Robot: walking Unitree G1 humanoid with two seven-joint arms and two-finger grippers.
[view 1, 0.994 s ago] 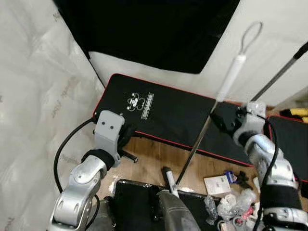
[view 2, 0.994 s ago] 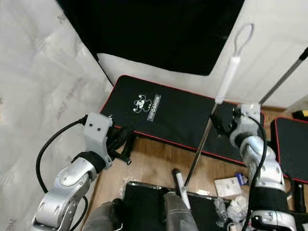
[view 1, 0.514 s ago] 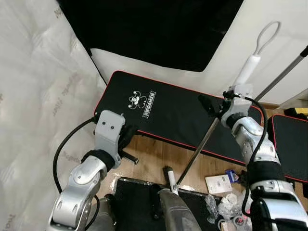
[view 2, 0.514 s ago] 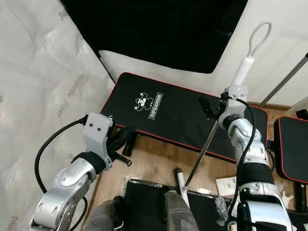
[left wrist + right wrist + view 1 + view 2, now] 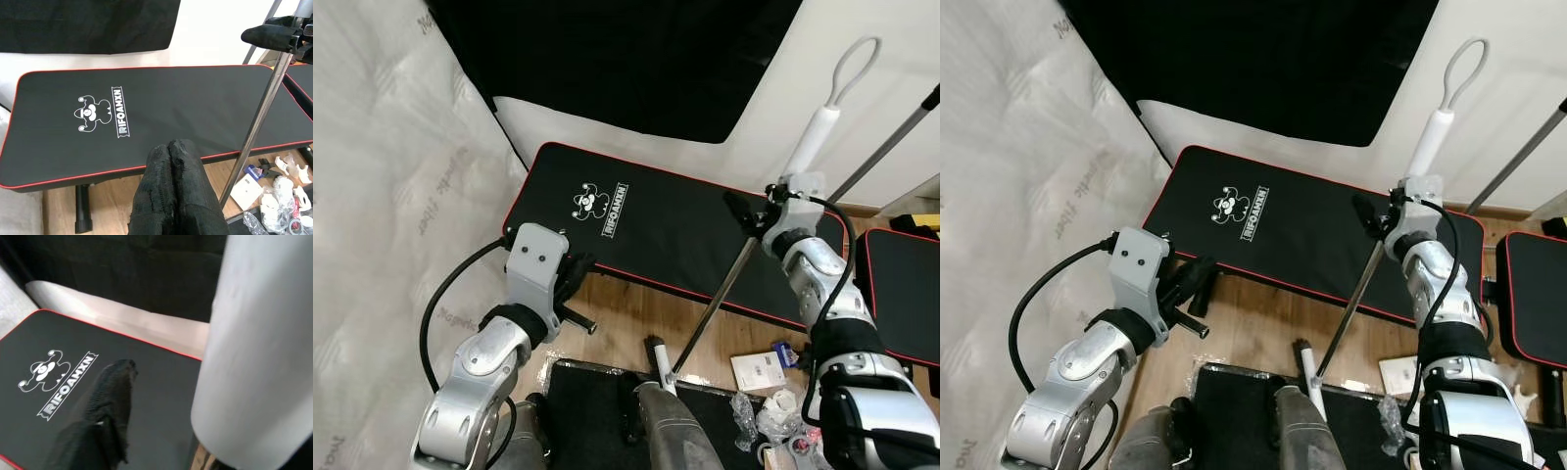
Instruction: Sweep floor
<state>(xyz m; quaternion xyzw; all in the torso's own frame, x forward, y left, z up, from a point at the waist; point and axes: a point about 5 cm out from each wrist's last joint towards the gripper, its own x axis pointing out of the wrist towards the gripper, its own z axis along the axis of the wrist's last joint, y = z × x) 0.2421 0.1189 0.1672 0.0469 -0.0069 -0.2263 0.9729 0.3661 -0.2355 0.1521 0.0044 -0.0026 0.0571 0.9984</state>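
Broom handle [image 5: 734, 269] | right hand [image 5: 756, 217] open around it | left hand [image 5: 173, 161] clenched, empty | bench [image 5: 636, 230] reads "RIFOAMXN"

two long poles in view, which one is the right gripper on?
The broom pole with the white grip and loop on top: the right gripper is open around it below the grip. The other pole, dark-tipped, leans against the wall, untouched.

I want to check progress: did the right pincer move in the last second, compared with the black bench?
Yes. The right pincer, open around the broom handle, moved toward the robot's left, further over the black bench.
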